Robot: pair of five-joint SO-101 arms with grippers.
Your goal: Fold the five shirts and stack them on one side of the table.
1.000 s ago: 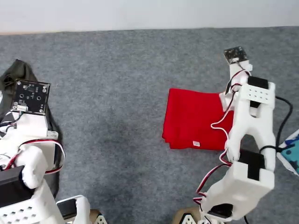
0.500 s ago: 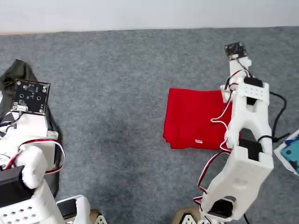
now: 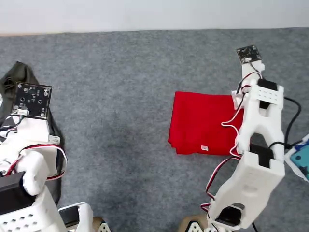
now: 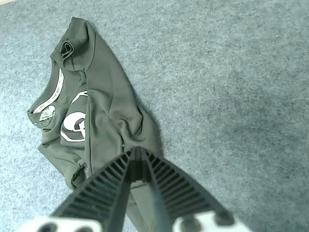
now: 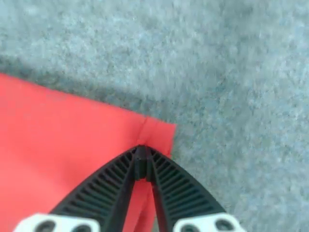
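You're over folded red fabric shirt [image 5: 58, 130] corner with closed, empty right hand [image 5: 141, 153]. Left hand [image 4: 136, 153] closed, crumpled olive shirt [image 4: 96, 111] beneath.

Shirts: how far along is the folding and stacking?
Done: the red folded shirt lies as a neat rectangle. Now: the right gripper is shut at its corner. To do: the dark olive shirt lies rumpled under the shut left gripper; nothing is stacked on the red one.
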